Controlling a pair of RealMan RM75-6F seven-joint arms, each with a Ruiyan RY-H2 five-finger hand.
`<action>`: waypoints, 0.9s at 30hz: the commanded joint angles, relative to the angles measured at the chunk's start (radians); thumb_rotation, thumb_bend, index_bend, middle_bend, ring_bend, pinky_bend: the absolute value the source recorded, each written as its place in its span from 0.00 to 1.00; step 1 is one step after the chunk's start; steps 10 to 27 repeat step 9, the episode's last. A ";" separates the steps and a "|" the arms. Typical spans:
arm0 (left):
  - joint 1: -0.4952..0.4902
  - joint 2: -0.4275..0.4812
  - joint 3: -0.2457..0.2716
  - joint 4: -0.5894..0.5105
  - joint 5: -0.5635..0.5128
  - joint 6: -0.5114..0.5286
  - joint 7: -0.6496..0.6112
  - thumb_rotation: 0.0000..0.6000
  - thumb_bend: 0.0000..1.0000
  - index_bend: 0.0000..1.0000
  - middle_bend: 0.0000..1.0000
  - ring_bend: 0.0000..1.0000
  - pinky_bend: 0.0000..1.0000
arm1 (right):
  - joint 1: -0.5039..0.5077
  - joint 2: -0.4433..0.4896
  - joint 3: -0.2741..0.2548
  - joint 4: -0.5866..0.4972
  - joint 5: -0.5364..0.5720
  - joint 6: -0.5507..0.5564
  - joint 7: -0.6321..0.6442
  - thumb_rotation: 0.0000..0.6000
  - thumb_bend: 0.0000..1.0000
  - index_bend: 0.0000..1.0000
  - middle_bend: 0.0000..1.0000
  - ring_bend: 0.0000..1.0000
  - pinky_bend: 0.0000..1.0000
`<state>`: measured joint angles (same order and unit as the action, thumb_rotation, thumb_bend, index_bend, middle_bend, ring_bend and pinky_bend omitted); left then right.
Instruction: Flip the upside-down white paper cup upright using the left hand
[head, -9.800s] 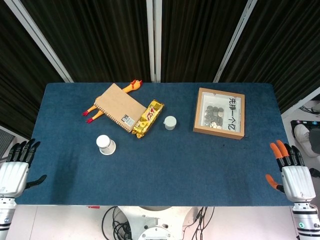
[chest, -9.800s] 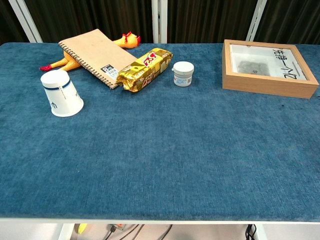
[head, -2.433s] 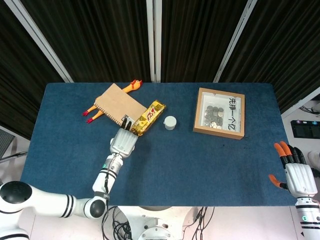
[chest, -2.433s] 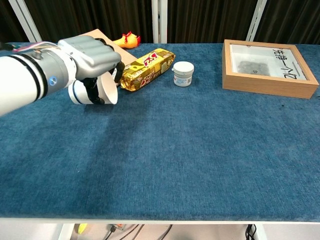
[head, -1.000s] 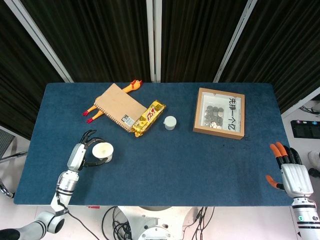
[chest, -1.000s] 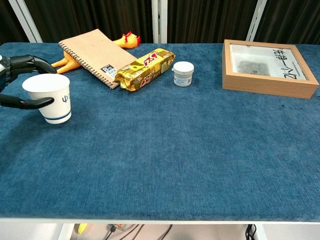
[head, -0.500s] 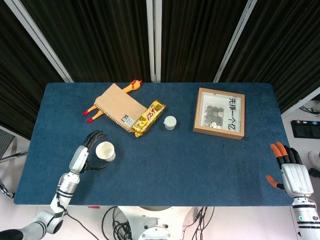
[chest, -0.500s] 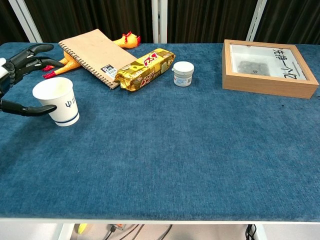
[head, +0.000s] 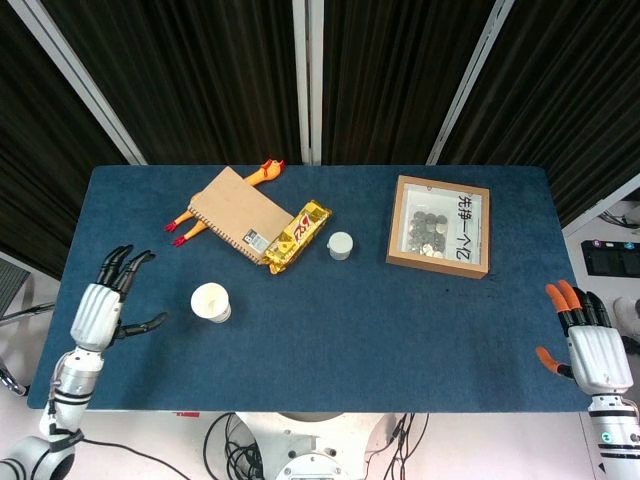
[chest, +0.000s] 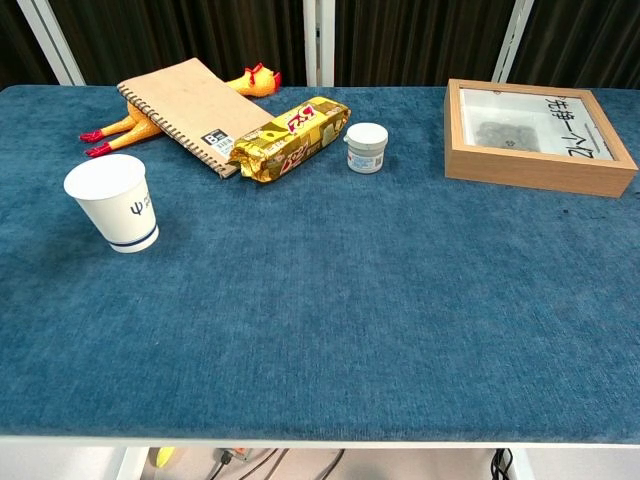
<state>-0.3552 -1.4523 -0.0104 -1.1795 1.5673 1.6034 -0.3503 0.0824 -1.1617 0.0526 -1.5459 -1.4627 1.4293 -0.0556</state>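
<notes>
The white paper cup (head: 211, 302) (chest: 112, 202) stands upright on the blue table, mouth up, a blue band near its base. My left hand (head: 103, 307) hovers to the left of it over the table's left part, fingers spread, holding nothing, well apart from the cup; the chest view does not show it. My right hand (head: 590, 348) hangs beyond the table's right front corner, fingers extended and empty.
A brown spiral notebook (head: 236, 213) lies over a rubber chicken (head: 189, 222) at the back left. Beside them are a gold snack packet (head: 297, 235) and a small white jar (head: 341, 245). A wooden box (head: 440, 226) with coins sits at the back right.
My left hand has let go of the cup and drawn away to the left, leaving the chest view. The cup stays upright where it was set. The right hand is unmoved.
</notes>
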 joint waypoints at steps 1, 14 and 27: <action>0.114 0.309 0.072 -0.360 -0.127 -0.095 0.542 1.00 0.13 0.07 0.00 0.00 0.01 | -0.001 -0.015 -0.002 0.017 -0.019 0.018 -0.013 1.00 0.15 0.00 0.00 0.00 0.00; 0.156 0.361 0.079 -0.448 -0.201 -0.154 0.573 1.00 0.12 0.01 0.00 0.00 0.00 | 0.003 -0.038 -0.001 0.016 -0.049 0.041 -0.053 1.00 0.15 0.00 0.00 0.00 0.00; 0.156 0.361 0.079 -0.448 -0.201 -0.154 0.573 1.00 0.12 0.01 0.00 0.00 0.00 | 0.003 -0.038 -0.001 0.016 -0.049 0.041 -0.053 1.00 0.15 0.00 0.00 0.00 0.00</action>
